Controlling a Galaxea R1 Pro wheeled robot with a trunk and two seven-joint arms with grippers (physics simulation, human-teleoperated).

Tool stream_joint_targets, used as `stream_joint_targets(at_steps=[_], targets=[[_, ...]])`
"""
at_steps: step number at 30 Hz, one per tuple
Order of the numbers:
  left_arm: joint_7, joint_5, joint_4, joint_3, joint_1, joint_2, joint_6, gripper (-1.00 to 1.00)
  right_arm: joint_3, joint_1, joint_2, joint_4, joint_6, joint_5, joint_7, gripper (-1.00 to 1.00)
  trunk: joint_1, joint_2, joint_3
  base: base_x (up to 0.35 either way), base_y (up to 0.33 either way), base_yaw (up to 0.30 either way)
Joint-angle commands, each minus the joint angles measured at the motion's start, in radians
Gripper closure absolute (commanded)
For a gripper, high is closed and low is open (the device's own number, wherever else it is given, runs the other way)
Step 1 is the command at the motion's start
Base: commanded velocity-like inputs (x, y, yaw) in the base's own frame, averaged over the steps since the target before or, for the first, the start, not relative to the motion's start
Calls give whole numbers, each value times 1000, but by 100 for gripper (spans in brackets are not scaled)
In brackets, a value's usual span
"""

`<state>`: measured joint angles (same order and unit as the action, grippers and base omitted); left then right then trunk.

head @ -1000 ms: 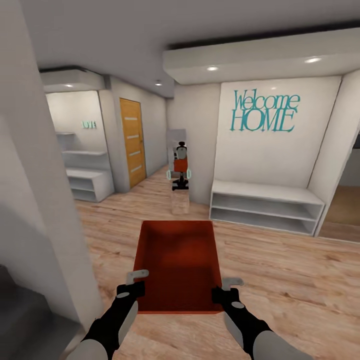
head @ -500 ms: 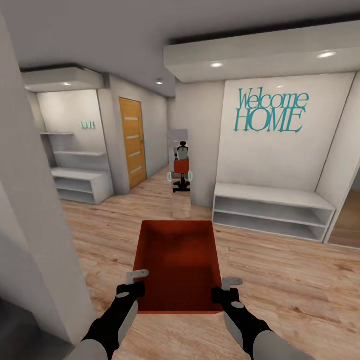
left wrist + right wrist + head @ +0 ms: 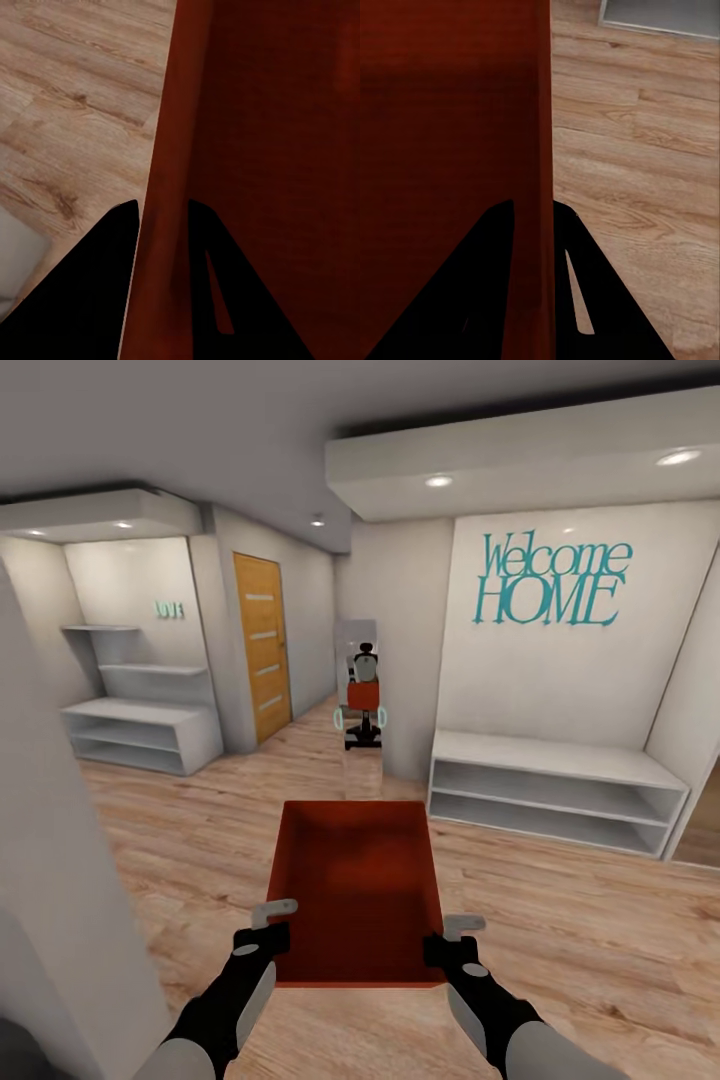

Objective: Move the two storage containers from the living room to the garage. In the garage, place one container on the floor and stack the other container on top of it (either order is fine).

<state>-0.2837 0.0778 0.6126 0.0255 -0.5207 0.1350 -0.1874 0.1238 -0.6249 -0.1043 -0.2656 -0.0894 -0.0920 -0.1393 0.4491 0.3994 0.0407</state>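
I carry a storage container (image 3: 358,890) through a hallway with a wood plank floor (image 3: 580,930).
My left gripper (image 3: 263,930) and right gripper (image 3: 452,940) each have their jaws clamped on a side wall, holding it in the air ahead of me, facing a white shelf (image 3: 550,790) under teal "Welcome HOME" lettering (image 3: 550,582).

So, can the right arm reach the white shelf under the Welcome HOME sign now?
Probably not: the right gripper is shut on the storage container, and the white shelf stands well ahead across open wood floor.
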Motion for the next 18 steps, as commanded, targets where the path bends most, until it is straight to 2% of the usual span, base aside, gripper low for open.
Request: stream_joint_targets(at_steps=[1,18], targets=[[-11,16,0,-21,0,-14,-6,100,-7,-1,12,-3,-19,-2,-5,100,1,1,0,321,0,0],[-11,15,-1,-21,0,-14,-6,100,-6,-1,11,-3,-22,-2,-5,100,1,1,0,322,0,0]])
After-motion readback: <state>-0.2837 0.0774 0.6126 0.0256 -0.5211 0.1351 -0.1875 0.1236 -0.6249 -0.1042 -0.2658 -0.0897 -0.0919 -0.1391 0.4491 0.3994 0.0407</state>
